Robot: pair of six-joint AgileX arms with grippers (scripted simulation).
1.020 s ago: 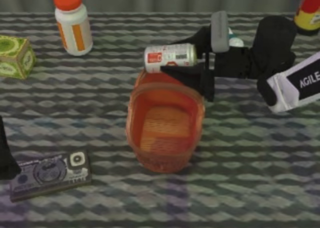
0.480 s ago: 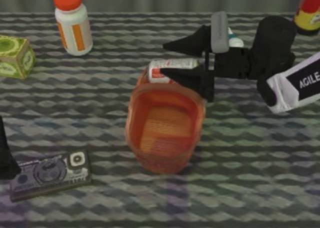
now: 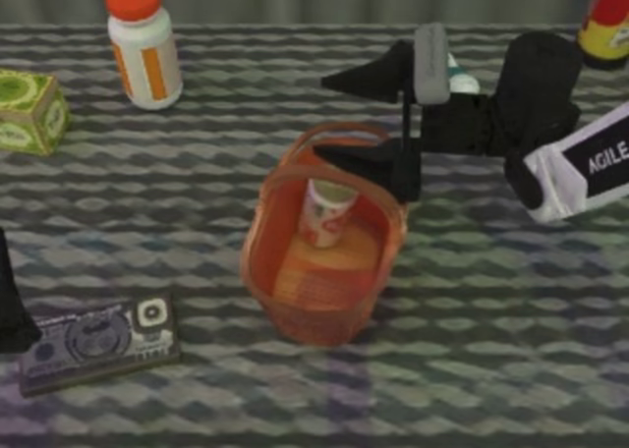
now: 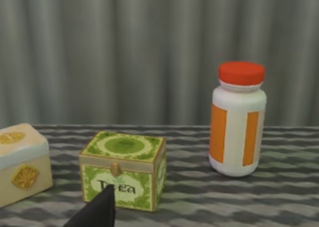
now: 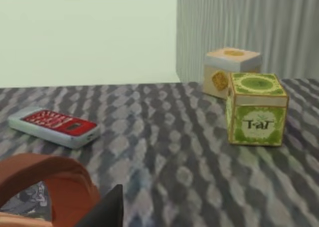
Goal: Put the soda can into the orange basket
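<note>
- The soda can (image 3: 325, 212) is a small white-silver cylinder with red label marks and a dull top end, far smaller than the basket around it.
- It stands tilted inside the orange basket (image 3: 257, 261), in the half nearer the table's far edge, with its top end pointing toward that edge.
- The orange basket is a large oval plastic tub with a ribbed base and an arched handle (image 3: 339, 131) over its far end. It sits near the middle of the table and holds only the can.
- The right gripper (image 3: 346, 114) hangs over the basket's far rim with its two black fingers spread wide apart and nothing between them. One finger lies over the handle and the other reaches toward the far edge.
- In the right wrist view the handle shows as an orange arc (image 5: 47, 179) beside a black fingertip (image 5: 107, 212).
- The left arm (image 3: 12, 301) is parked at the table's left edge; I cannot tell how its jaws stand.
- Toward the far left corner stand a white bottle (image 3: 143, 45) with an orange cap and a green tea box (image 3: 29, 109).
- A dark flat device (image 3: 98, 342) lies near the front left corner.
- A red-and-yellow bottle (image 3: 607, 21) stands at the far right corner.
</note>
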